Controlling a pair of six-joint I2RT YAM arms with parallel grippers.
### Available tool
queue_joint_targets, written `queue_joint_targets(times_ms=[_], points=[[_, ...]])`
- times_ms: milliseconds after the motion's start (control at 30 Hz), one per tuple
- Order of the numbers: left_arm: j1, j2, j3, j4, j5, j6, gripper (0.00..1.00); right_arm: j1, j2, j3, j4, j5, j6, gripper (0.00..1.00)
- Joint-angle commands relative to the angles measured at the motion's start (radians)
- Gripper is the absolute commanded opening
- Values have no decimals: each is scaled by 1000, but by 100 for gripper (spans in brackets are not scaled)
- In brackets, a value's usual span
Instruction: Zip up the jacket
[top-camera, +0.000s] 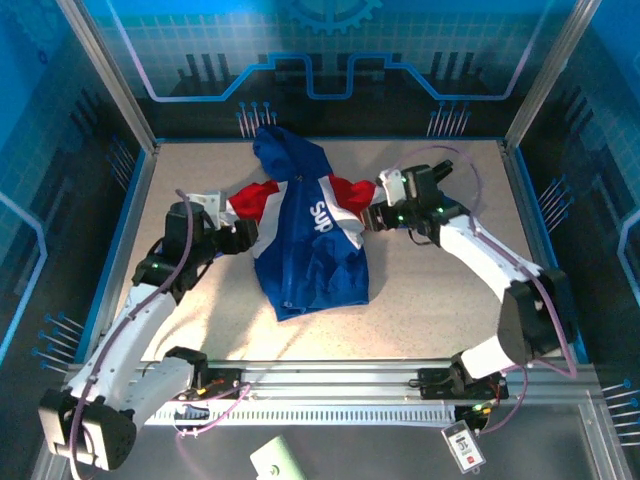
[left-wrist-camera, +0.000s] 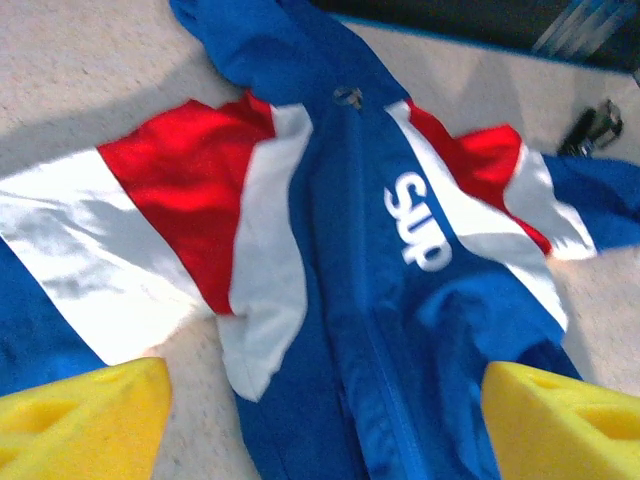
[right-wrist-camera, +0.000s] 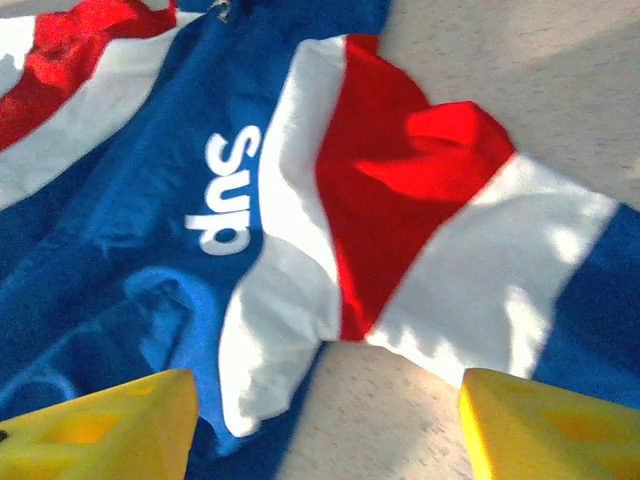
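The royal-blue jacket (top-camera: 310, 230) lies flat mid-table, hood toward the back, with red and white panels across chest and sleeves and white "Sup" lettering (left-wrist-camera: 415, 220). Its front zipper (left-wrist-camera: 385, 360) runs down the blue middle, and a small metal pull (left-wrist-camera: 348, 97) sits near the collar. My left gripper (top-camera: 245, 236) hovers by the jacket's left sleeve; in the left wrist view it (left-wrist-camera: 325, 430) stands open, its yellow fingers (left-wrist-camera: 85, 420) straddling the blue front. My right gripper (top-camera: 372, 218) is at the right sleeve, open (right-wrist-camera: 325, 430) over the sleeve's edge and bare table, holding nothing.
The beige tabletop (top-camera: 440, 290) is ringed by blue enclosure walls and metal posts. A metal rail (top-camera: 330, 385) with the arm bases runs along the near edge. A white tag (top-camera: 463, 447) hangs below it.
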Motion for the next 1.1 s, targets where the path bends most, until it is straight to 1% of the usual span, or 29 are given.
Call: queue_joint_targets(times_ms=[0,100,167,233,300,400,500,567,633,733,767,833,900,1000,1067], points=[[55,41,-88,220,-15,55,88,-38,-122,-136,131,130,5,74],[89,85,-161,384,-18,76,99,-73,-196,-263,200,181,37,79],[105,113,-211,489,-29,98,99,-93,-221,-317,234,212,45,83],[117,141,-262,586,-45,129,99,-117,-235,-367,293,202,-3,86],[125,160,-316,674,-86,149,99,-129,-252,-422,373,270,-22,92],[138,179,-385,768,-133,166,99,-152,-281,-517,503,328,-23,99],[157,206,-445,869,-155,151,99,-174,-286,-613,677,356,-19,100],[165,238,-466,942,-151,138,99,-183,-275,-658,759,380,-20,100],[169,284,-475,1011,-138,138,99,-191,-257,-679,804,389,-5,100],[172,352,-464,1090,-119,149,99,-206,-223,-722,906,370,13,100],[175,379,-463,1136,-118,153,99,-209,-209,-742,967,369,13,100],[175,427,-461,1203,-121,159,99,-217,-198,-762,1029,362,19,100],[183,491,-450,1250,-117,156,99,-228,-165,-787,1144,348,15,100],[186,581,-452,1333,-104,157,99,-236,-126,-778,1191,329,-17,100],[186,622,-452,1378,-100,164,99,-245,-67,-790,1285,318,-26,100]])
